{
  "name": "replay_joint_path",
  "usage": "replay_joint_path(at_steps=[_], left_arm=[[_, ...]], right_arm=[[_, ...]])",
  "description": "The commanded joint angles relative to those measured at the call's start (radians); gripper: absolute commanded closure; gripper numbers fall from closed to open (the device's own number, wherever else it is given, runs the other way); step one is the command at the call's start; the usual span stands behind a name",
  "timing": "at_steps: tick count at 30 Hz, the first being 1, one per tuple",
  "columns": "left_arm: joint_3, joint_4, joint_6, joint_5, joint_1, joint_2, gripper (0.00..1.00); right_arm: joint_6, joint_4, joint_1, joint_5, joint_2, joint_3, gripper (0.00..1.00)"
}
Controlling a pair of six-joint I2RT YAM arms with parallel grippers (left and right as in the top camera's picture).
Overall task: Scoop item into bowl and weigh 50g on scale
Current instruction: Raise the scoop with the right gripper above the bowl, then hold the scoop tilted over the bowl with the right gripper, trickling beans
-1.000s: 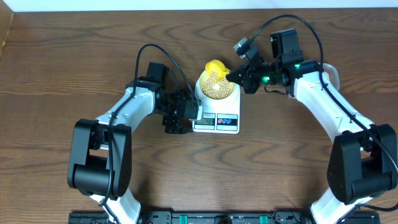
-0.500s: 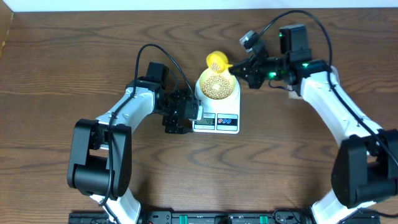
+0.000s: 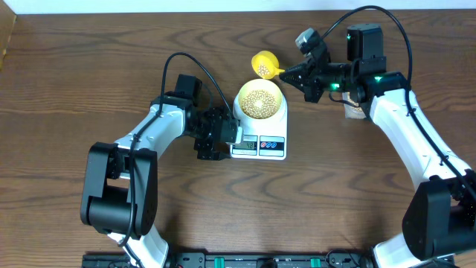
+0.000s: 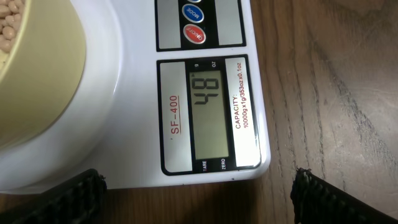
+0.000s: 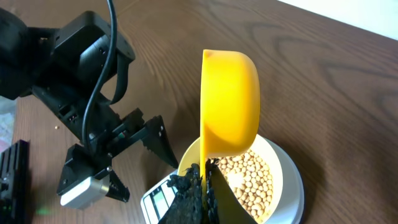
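The pale yellow-green bowl (image 3: pixel 244 95) stands on the white scale (image 3: pixel 277 147), full of tan beans (image 3: pixel 260 102). The scale's display (image 4: pixel 209 115) reads 48. My right gripper (image 3: pixel 299 74) is shut on the handle of a yellow scoop (image 3: pixel 263 64), held just behind the bowl with some beans showing inside it. In the right wrist view the scoop (image 5: pixel 230 102) hangs tilted above the bowl (image 5: pixel 283 168) and its beans (image 5: pixel 249 180), with the gripper (image 5: pixel 205 186) clamped on the handle. My left gripper (image 3: pixel 229 140) stands open at the scale's left front corner; its fingers (image 4: pixel 62 199) straddle the bare table.
A pale object (image 3: pixel 352 111) lies partly hidden under the right arm. The table's far edge meets a white wall (image 3: pixel 223 6). A box edge (image 3: pixel 6 37) shows at the far left. The left arm (image 5: pixel 93 93) sits close beside the scale.
The right gripper has carried the scoop up and back from above the bowl to behind it, toward the right. The left arm has not moved.
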Motion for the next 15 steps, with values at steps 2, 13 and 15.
replay_joint_path(at_steps=[2, 13, 15], left_arm=[[-0.01, -0.003, 0.014, 0.017, -0.001, 0.016, 0.02], [-0.01, -0.003, 0.014, 0.017, -0.001, 0.016, 0.03], [-0.01, -0.003, 0.014, 0.017, -0.001, 0.016, 0.02]], right_arm=[[-0.103, -0.028, -0.003, 0.01, -0.015, 0.0, 0.99], [-0.247, -0.117, 0.011, 0.102, -0.015, 0.0, 0.99], [-0.246, -0.114, 0.011, 0.126, -0.015, 0.0, 0.99]])
